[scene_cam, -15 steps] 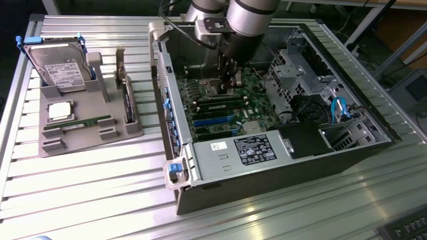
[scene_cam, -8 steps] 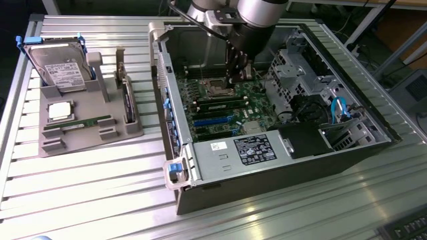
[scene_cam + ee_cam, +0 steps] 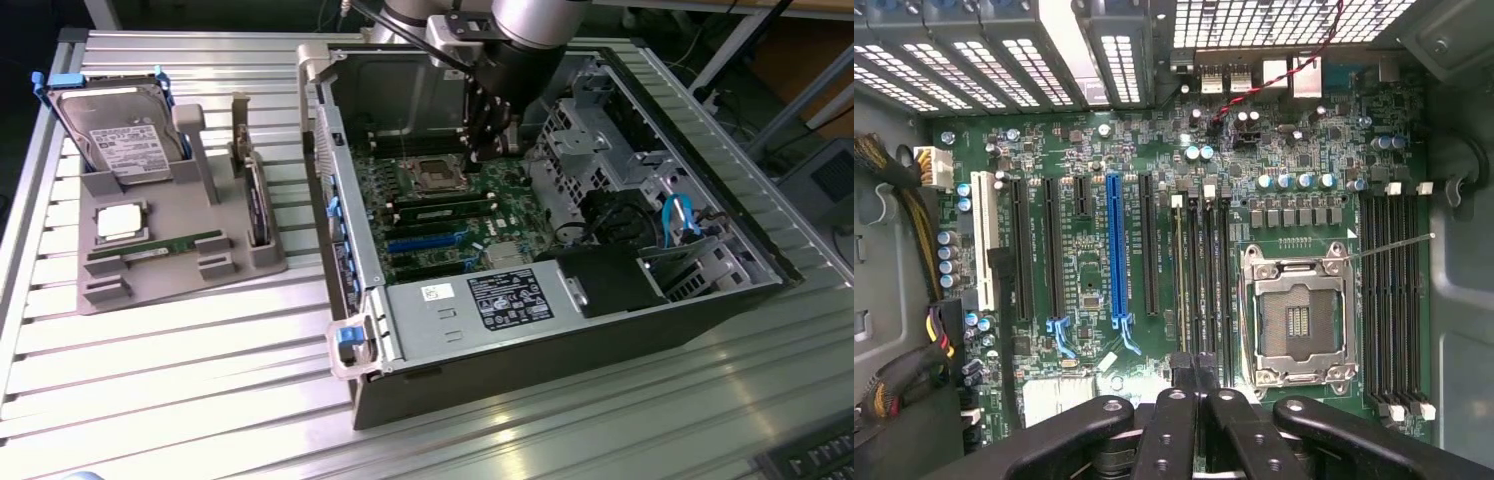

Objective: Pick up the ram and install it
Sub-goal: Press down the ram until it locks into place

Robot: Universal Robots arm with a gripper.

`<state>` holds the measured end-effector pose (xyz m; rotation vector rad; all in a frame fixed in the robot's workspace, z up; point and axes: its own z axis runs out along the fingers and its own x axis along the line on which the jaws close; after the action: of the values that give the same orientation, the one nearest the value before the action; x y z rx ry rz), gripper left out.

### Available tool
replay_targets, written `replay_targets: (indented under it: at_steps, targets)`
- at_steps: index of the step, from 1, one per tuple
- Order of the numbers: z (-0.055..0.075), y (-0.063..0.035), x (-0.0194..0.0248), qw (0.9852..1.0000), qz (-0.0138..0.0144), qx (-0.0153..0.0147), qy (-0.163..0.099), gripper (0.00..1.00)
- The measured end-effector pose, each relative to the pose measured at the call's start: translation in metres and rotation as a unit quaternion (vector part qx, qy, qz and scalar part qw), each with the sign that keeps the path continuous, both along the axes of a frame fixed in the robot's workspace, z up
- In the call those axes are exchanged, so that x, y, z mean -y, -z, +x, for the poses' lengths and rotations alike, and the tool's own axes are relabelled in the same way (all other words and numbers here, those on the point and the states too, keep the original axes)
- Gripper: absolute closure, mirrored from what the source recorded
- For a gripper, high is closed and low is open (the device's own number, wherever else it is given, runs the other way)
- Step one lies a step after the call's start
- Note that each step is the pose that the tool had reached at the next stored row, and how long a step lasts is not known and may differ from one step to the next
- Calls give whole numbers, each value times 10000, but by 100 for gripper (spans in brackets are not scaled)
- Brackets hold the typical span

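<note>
Exterior view – hand: the hand [image 3: 491, 140] hung inside the open case [image 3: 747, 290], low over the board [image 3: 461, 215] near the CPU socket [image 3: 434, 176], its fingers drawn together.
Exterior view – ram: one green stick [image 3: 160, 246] lay flat in the grey holder [image 3: 174, 280] on the surface [image 3: 174, 390], at the exterior view's left, well apart from the hand; a second stick [image 3: 447, 211] sat in a slot on the board. Which one was the task's ram I could not tell from there.
Exterior view – risk: the arm stood close to the case's rear wall and the drive cage [image 3: 587, 140]; a sideways drift could have knocked either.

Wrist view – hand: the fingers [image 3: 1179, 435] were closed with hardly a gap, directly above the bank of black slots [image 3: 1201, 270] beside the socket [image 3: 1297, 318].
Wrist view – ram: a thin green edge showed in the slot nearest the card slots, so a stick seemed seated or nearly so; whether the end latches had snapped home I could not make out.
Wrist view – risk: if the stick sat tilted or half-in, more downward push might have bent it or strained the slot; a slip toward the open socket could have damaged its pins; lifting away from an unlatched stick might have left it loose.
</note>
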<state>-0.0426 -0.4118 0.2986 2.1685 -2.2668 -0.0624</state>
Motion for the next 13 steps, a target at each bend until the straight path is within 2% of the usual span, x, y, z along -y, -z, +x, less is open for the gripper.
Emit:
replay_targets:
  at_steps: [13]
  targets:
    - [-2,-1,-1,10000,-1,0,-1,89]
